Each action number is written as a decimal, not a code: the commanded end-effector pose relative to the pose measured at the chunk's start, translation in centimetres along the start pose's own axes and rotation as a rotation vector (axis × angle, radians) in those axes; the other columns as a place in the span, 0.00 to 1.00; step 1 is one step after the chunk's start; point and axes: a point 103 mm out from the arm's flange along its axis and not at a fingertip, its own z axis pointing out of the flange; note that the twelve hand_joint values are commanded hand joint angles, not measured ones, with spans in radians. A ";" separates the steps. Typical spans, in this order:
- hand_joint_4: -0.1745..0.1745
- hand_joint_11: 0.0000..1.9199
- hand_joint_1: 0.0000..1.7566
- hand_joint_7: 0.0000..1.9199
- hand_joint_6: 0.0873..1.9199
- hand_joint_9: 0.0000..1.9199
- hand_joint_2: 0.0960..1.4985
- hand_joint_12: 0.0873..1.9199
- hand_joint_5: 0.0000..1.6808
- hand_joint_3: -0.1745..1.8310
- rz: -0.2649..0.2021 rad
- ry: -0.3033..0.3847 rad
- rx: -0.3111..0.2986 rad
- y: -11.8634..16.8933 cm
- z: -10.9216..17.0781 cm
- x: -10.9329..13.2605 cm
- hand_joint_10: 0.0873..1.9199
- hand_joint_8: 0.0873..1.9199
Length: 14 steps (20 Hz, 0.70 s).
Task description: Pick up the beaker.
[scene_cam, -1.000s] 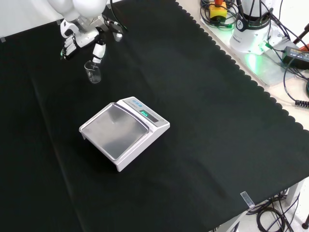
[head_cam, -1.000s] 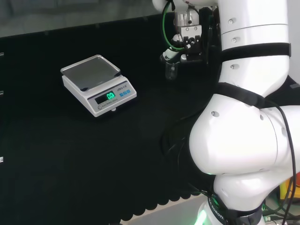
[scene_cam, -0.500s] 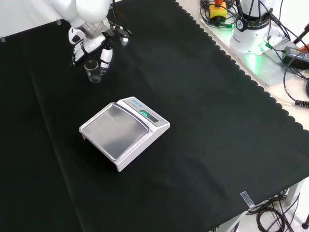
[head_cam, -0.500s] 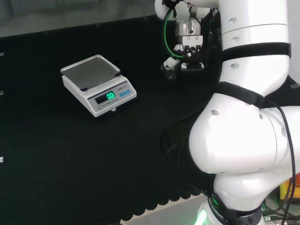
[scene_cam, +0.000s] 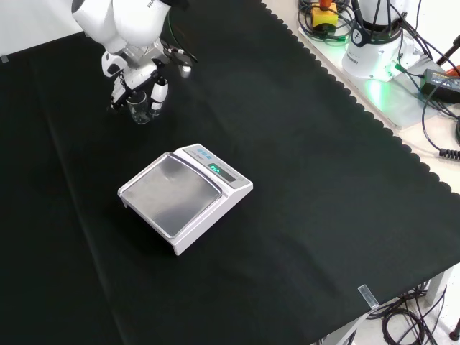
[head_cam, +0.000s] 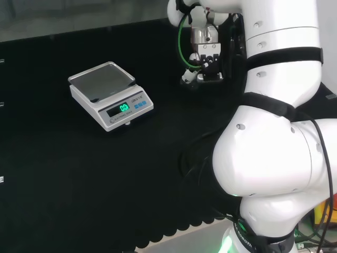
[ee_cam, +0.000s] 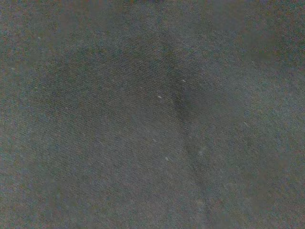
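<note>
Beaker [scene_cam: 139, 108] upright, hand [scene_cam: 136, 77] around it

Bare black cloth [scene_cam: 309, 165] spreads wide to the right of the scale [scene_cam: 183, 198] in the front view | the scale is the sole obstacle, near the beaker [scene_cam: 139, 108] | the hand [scene_cam: 136, 75] crowds the beaker from above | cables [scene_cam: 424, 79] stay off the cloth's edge

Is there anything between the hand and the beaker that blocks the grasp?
Nothing visible does. In the front view the hand is right at the beaker, with fingers on either side of it. The scale stands apart, nearer the camera, out of the way.
</note>
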 end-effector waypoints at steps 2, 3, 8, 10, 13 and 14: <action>0.07 0.47 0.51 0.25 0.00 0.42 0.72 0.56 0.23 0.00 0.004 -0.087 -0.035 0.2 0.2 1.5 0.30 0.36; 0.04 0.54 0.53 0.26 0.00 0.49 0.72 0.51 0.24 0.00 0.005 -0.085 -0.038 0.1 0.1 1.5 0.27 0.36; 0.00 0.76 0.61 0.35 0.00 0.71 0.75 0.36 0.31 0.00 0.011 -0.073 -0.057 -0.4 -0.7 1.5 0.14 0.35; 0.00 0.80 0.63 0.37 0.00 0.74 0.75 0.35 0.35 0.00 0.012 -0.070 -0.066 -0.7 -1.3 1.5 0.13 0.34; 0.00 0.81 0.64 0.41 0.01 0.75 0.76 0.34 0.38 0.00 0.013 -0.056 -0.087 -1.3 -2.3 1.5 0.15 0.33; 0.00 0.81 0.65 0.41 0.02 0.75 0.76 0.34 0.39 0.00 0.013 -0.050 -0.092 -1.5 -2.7 1.5 0.15 0.33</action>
